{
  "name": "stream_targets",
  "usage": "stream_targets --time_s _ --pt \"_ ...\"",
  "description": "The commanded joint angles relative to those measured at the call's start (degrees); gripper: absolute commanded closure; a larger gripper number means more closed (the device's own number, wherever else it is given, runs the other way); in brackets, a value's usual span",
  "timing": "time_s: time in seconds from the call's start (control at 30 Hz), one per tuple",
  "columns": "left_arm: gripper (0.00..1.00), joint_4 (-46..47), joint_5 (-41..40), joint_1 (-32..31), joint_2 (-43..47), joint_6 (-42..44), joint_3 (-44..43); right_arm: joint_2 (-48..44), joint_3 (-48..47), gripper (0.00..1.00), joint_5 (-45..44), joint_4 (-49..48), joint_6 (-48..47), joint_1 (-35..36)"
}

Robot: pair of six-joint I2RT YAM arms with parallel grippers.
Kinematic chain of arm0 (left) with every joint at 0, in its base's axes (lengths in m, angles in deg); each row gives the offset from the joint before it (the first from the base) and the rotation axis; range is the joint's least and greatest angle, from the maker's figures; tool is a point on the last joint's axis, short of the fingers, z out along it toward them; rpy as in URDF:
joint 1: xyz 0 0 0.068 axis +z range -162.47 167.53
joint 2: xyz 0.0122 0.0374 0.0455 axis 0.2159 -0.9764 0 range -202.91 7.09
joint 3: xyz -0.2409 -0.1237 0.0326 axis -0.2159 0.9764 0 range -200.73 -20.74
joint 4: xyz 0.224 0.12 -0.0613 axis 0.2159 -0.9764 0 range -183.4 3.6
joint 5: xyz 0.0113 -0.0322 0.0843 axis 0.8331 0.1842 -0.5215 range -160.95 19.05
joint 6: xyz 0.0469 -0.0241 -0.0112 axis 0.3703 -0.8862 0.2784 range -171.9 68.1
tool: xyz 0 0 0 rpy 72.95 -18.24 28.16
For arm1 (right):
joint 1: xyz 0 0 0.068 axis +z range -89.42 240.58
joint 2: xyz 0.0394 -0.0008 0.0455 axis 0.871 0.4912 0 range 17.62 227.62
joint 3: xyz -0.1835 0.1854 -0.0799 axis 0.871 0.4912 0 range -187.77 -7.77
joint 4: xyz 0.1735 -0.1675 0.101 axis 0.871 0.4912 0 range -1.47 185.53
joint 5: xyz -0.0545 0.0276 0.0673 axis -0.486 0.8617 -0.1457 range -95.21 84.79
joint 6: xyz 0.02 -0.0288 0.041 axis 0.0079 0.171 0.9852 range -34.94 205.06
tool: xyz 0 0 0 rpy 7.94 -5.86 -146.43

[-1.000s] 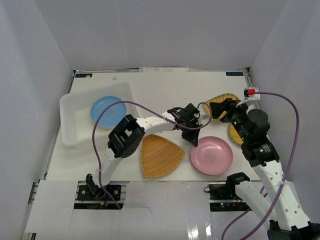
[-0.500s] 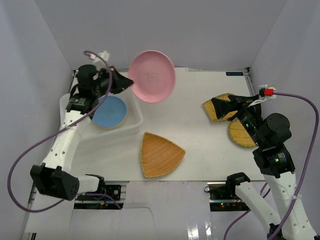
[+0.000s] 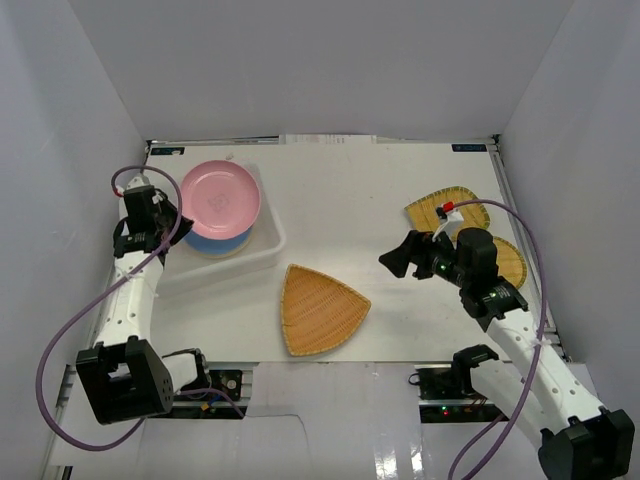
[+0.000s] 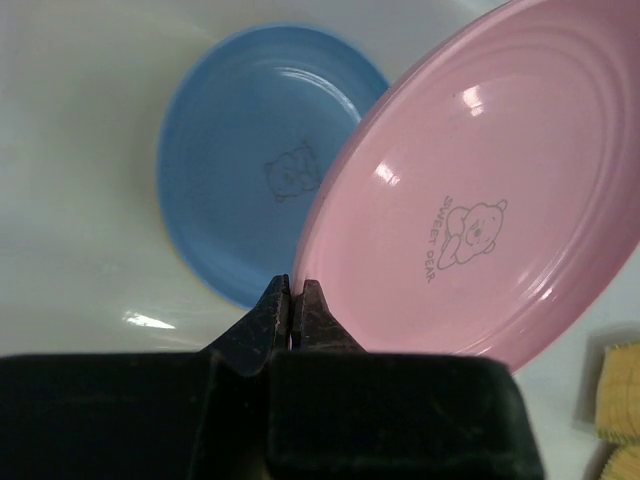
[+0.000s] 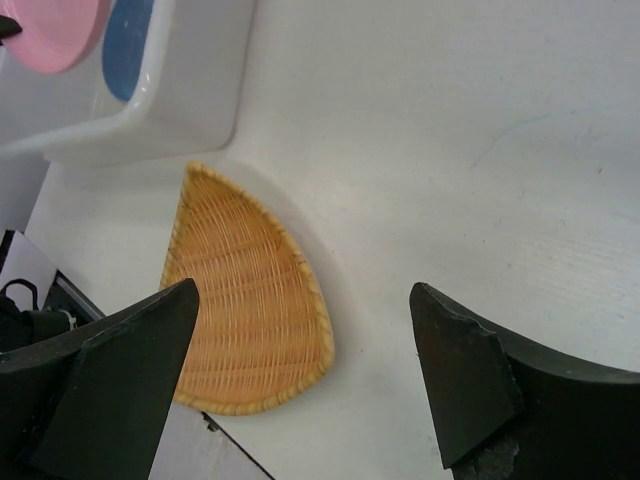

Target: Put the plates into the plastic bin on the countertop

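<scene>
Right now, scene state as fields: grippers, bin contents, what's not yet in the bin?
left gripper: shut on pink plate rim, over the bin
right gripper: open, empty, above the table
pink plate: tilted above blue plate
blue plate: flat in bin
wicker dishes: three on table, one centre, two right

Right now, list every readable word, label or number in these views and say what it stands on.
"SWEET BEAR": printed inside the pink plate.
Faint print in the middle of the blue plate: too blurred to read.
The blue stickers at the far edge of the countertop: too small to read.
</scene>
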Motion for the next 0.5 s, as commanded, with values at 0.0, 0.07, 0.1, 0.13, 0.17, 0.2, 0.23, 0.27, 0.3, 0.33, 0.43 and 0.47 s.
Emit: stream_targets --time_s 0.0,0.07,0.1,0.13,0.17,0.2,0.23,0.27,0.3,0.33,0.43,0.47 --pt "1.0 2.07 -4.09 0.81 -0.09 -0.65 1.0 0.72 2.28 0.07 0.27 -4.59 1.07 1.71" --pt "1.0 2.42 -8.48 0.81 -1.41 -1.17 1.88 3.34 4.05 0.06 -1.93 -4.87 0.72 2.85" --pt "1.0 2.69 -9.45 0.81 -1.85 -1.35 2.05 4.49 4.23 0.03 -2.11 -4.78 0.37 4.25" --pt "1.0 3.38 -10.5 0.81 -2.38 -1.35 2.4 5.63 4.4 0.02 -2.2 -4.43 0.1 5.4" --pt "1.0 3.74 -10.51 0.81 -3.6 -1.52 2.67 7.47 4.75 0.05 -2.28 -4.51 0.01 6.54" --pt "0.97 4.09 -9.99 0.81 -4.31 -1.7 2.76 8.01 5.45 0.07 -2.98 -5.3 0.36 10.03" --pt "0.82 4.09 -9.37 0.81 -5.01 -1.7 2.58 9.49 7.55 0.07 -3.25 -6.43 0.97 11.98" --pt "0.74 4.09 -8.41 0.81 -6.32 -1.7 2.15 10.38 8.7 0.07 -3.25 -8.97 2.72 13.48" --pt "0.62 4.09 -8.05 0.81 -6.68 -1.53 1.97 11.35 9.84 0.07 -2.9 -11.08 3.61 16.19" --pt "0.5 4.09 -7.79 0.81 -6.78 -1.35 1.97 12.92 10.81 0.07 -3.16 -12.24 4.49 17.0" --pt "0.11 5.05 -7.35 0.81 -5.2 -0.65 2.67 13.73 14.59 0.07 -5.79 -17.77 7.13 17.63" --pt "0.02 5.06 -6.91 0.81 -4.76 -0.56 2.67 13.99 14.95 0.06 -6.84 -18.22 7.22 17.63"
